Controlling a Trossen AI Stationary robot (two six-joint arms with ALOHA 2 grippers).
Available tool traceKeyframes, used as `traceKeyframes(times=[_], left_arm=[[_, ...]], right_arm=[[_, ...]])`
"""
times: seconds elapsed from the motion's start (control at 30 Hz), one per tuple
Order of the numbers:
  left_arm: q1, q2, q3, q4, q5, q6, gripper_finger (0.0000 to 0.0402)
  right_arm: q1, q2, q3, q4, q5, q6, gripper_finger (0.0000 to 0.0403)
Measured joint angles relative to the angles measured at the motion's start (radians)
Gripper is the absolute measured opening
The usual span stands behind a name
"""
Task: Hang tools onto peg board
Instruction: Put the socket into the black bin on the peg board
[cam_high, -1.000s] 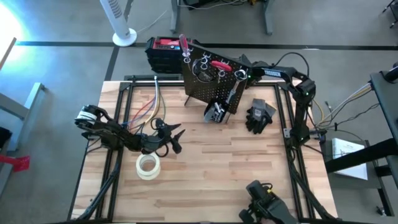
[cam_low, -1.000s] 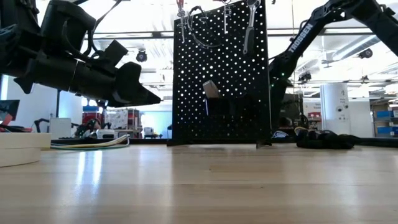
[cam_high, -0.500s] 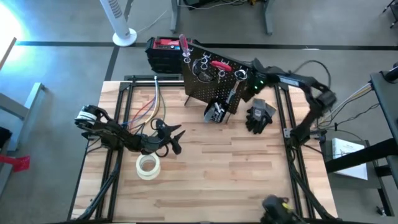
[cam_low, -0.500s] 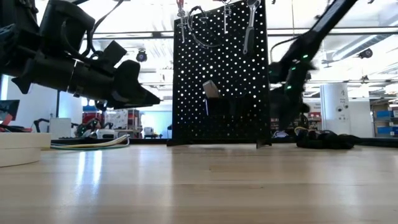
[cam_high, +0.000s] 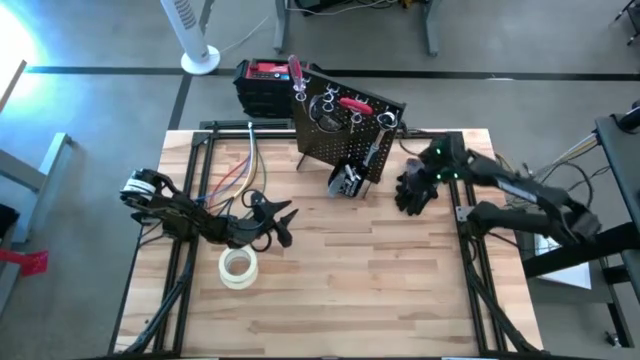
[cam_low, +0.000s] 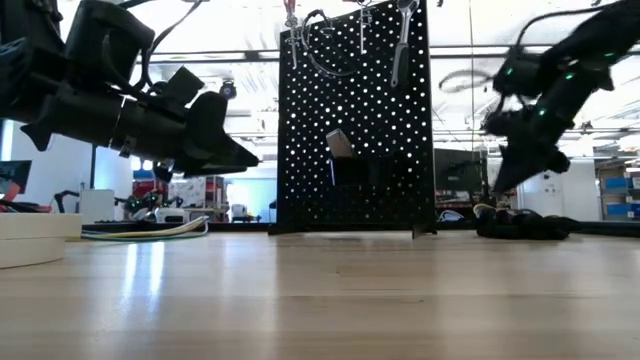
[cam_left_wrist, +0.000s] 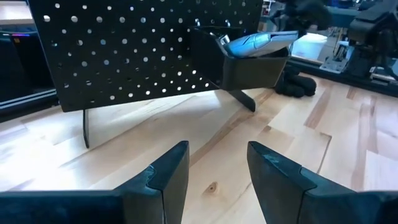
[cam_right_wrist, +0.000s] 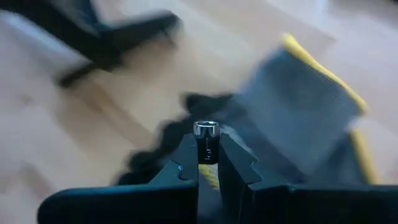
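The black peg board (cam_high: 345, 125) stands upright at the table's far middle, with red-handled tools (cam_high: 352, 103) and a grey wrench (cam_high: 372, 150) hanging from its hooks. It also shows in the low view (cam_low: 355, 120). A small black bin (cam_high: 345, 180) sits low on its front. My right gripper (cam_high: 425, 170) hovers over the black gloves (cam_high: 415, 190), right of the board, shut on a short silvery bit (cam_right_wrist: 206, 130). My left gripper (cam_high: 275, 215) is open and empty above the table's left middle, facing the board (cam_left_wrist: 143, 56). My right gripper pinches the short bit between its two fingertips (cam_right_wrist: 186, 158). Its silvery ring end (cam_right_wrist: 206, 129) sticks out just past the tips, and its dark body lies between them. The bit is lifted clear, above the gloves.
A whitish tape roll (cam_high: 238, 268) lies near my left gripper. Coloured cables (cam_high: 240, 165) run along the far left. A red-and-black box (cam_high: 265, 78) stands behind the board. Bare wood lies across the table's near half.
My right gripper has swung away from the peg board's top right, toward the table's right and near edges, and risen to hover over the black gloves. It has stayed shut. The tools on the board have kept their places.
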Motion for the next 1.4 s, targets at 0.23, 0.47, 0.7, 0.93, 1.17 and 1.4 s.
traceKeyframes(times=[0.23, 0.47, 0.7, 0.93, 1.17, 1.4], left_arm=[[0.001, 0.0, 0.038, 0.0, 0.0, 0.027, 0.0153], [0.001, 0.0, 0.082, -0.016, 0.0, 0.193, 0.0153], [-0.019, 0.0, 0.104, -0.101, 0.001, 0.16, 0.0153], [-0.019, 0.0, 0.104, -0.165, 0.001, 0.121, 0.0153], [-0.019, 0.0, 0.113, -0.165, 0.03, 0.12, 0.0153], [-0.023, 0.0, 0.112, -0.2, 0.114, 0.078, 0.0153]], right_arm=[[0.233, -0.184, -0.076, 0.155, 0.002, 0.152, 0.0012], [0.514, -0.169, -0.075, 0.277, 0.141, 0.229, 0.0012], [0.867, -0.097, -0.097, 0.479, 0.538, 0.241, 0.0012], [1.083, 0.083, -0.097, 0.815, 0.889, 0.195, 0.0012], [1.048, 0.331, -0.044, 1.098, 0.969, 0.119, 0.0012], [0.969, 0.461, 0.116, 1.077, 0.992, 0.031, 0.0033]])
